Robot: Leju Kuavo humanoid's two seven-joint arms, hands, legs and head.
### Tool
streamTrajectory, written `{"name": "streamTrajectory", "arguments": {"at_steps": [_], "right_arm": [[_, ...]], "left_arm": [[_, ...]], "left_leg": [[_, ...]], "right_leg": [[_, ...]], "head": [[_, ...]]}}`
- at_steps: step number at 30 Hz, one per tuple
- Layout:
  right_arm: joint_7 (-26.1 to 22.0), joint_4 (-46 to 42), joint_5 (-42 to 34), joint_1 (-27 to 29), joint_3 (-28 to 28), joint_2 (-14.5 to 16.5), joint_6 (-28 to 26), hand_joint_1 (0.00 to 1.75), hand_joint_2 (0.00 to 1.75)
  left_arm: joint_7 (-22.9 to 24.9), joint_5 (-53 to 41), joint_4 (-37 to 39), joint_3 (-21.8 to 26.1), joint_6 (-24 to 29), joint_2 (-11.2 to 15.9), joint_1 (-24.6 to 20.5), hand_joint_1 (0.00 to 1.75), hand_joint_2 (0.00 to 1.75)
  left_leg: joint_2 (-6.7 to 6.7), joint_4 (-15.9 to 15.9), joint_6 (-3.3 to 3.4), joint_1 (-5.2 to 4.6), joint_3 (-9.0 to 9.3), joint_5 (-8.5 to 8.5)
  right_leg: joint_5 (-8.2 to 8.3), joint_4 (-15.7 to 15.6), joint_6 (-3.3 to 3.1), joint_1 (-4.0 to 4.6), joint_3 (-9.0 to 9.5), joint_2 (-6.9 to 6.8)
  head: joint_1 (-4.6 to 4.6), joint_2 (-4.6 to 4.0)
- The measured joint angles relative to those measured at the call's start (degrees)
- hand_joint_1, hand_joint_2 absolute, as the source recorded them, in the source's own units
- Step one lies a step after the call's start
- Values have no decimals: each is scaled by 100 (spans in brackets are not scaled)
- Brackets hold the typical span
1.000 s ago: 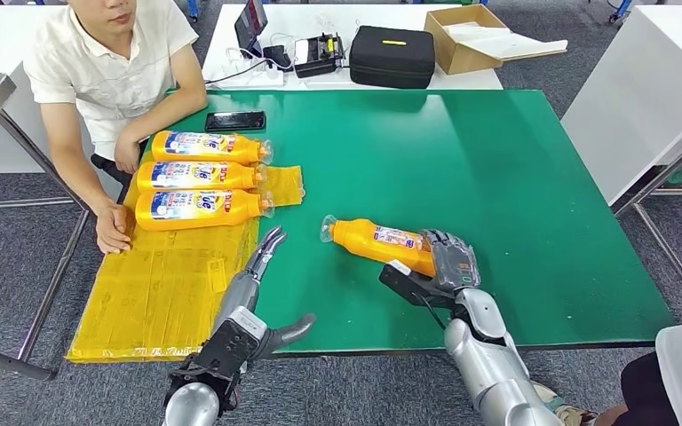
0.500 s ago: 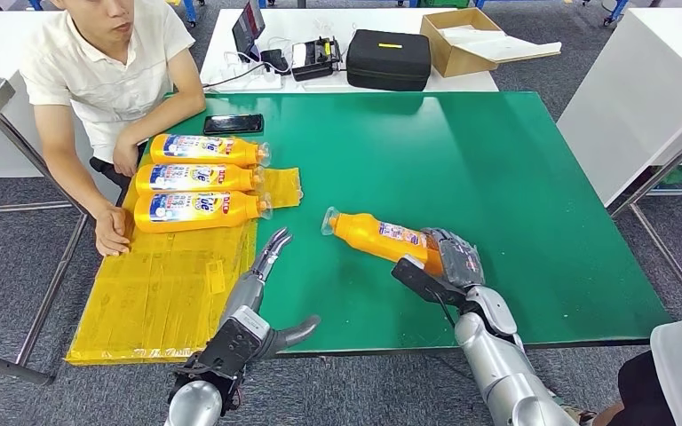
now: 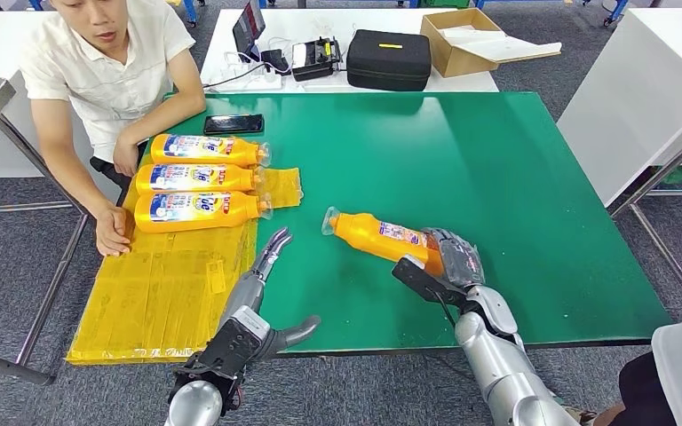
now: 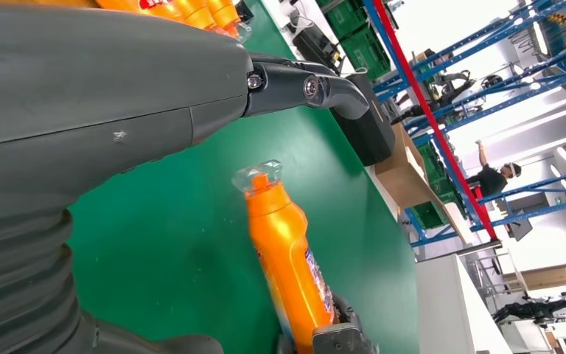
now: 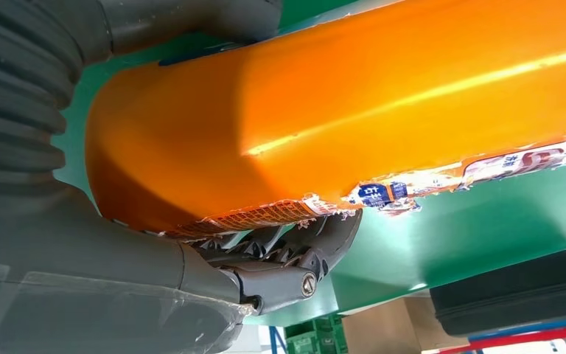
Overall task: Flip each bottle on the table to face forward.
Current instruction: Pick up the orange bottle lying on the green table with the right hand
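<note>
An orange bottle [image 3: 377, 238] lies on the green table [image 3: 462, 169], clear cap toward the left. My right hand [image 3: 444, 264] grips its base end; up close the fingers [image 5: 295, 254] curl under the orange bottle [image 5: 354, 103]. My left hand [image 3: 265, 259] hovers open over the table's front left, fingers [image 4: 302, 77] stretched forward, apart from the orange bottle [image 4: 291, 258]. Three more orange bottles [image 3: 197, 176] lie side by side on a yellow sheet [image 3: 164, 284], blue labels up.
A person [image 3: 107, 71] sits at the table's left, one hand [image 3: 112, 231] resting on the yellow sheet. A black phone [image 3: 233, 123] lies behind the bottles. A white table behind carries a black case [image 3: 389, 59], a cardboard box [image 3: 466, 37] and electronics.
Over the second, my right hand shifted the gripped bottle slightly, and the camera view moved a little. In the last half second only the person's head has visibly moved.
</note>
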Motion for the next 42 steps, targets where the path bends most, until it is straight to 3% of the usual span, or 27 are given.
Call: {"name": "streamTrajectory", "arguments": {"at_steps": [6,13,15,19,34,42], "right_arm": [[-448,1,-841,11,-128,-1,286,175,175],[-1277,-556,-2266,315,-192,217,1057,175,175],[-1466,-987,-2699,481,-20,383,1404,175,175],[-1204,-1861,-3266,709,650,720,1512,175,175],[-1292,-2473,-3307,895,1388,884,1353,175,175],[-1252,-2509,-3202,1078,1699,929,1329,175,175]], "left_arm": [[25,428,17,-5,-130,-1,-5,0,175],[834,3133,489,138,-652,-17,-39,0,175],[915,3482,802,182,-607,-18,-91,0,175],[872,3628,1341,216,-557,-35,-246,0,175],[824,4100,1576,279,-685,-61,-445,0,175],[637,4051,1103,372,-587,-89,-522,0,175]], "left_leg": [[4,0,0,0,-2,1],[5,-1,-4,0,-20,6],[5,-2,-7,1,-36,13],[5,-1,-10,5,-60,21],[-11,1,-4,-1,-108,23],[-12,0,-4,2,-113,24]], "right_leg": [[3,0,0,0,38,3],[5,4,1,3,49,5],[6,7,0,5,32,5],[5,10,-1,5,-1,1],[4,8,1,0,-33,-11],[4,9,1,-1,-34,-11]], "head": [[1,0],[1,0],[2,0],[-2,0],[0,0],[2,0]]}}
